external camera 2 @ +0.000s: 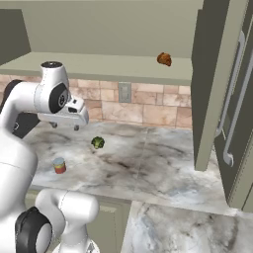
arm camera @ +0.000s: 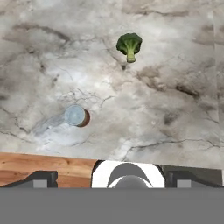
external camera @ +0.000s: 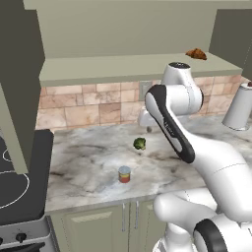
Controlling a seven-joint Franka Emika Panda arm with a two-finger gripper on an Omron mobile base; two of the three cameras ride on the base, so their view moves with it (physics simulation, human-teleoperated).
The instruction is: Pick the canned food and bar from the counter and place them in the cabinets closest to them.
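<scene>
The canned food [external camera: 124, 174] stands upright on the counter [external camera: 88, 162], near its front edge and untouched, so by my reading its half of the task is not yet done; seen from the hand camera, the tin [arm camera: 77, 116] lies ahead of the finger tips and to their left, well apart from them, its silvery lid facing up. Further right and farther ahead of the fingers lies the broccoli floret [arm camera: 129, 46], a thing the task leaves alone. The gripper [external camera 2: 64, 125] hangs above the counter well short of the tiled back wall, pointing down, its two fingers standing wide apart with nothing between them. On the open cabinet shelf [external camera 2: 99, 66], high above the fingers and off to the right, rests a small brownish lump [external camera 2: 164, 59] (too small to name with confidence; it does not look like the purple bar). I cannot pick out the bar anywhere, so whether it has been put away I cannot tell. The arm rises from the base, folds at the elbow and reaches forward, the wrist bent so the hand looks straight down at the stone; a descent toward the tin looks like the next need.
</scene>
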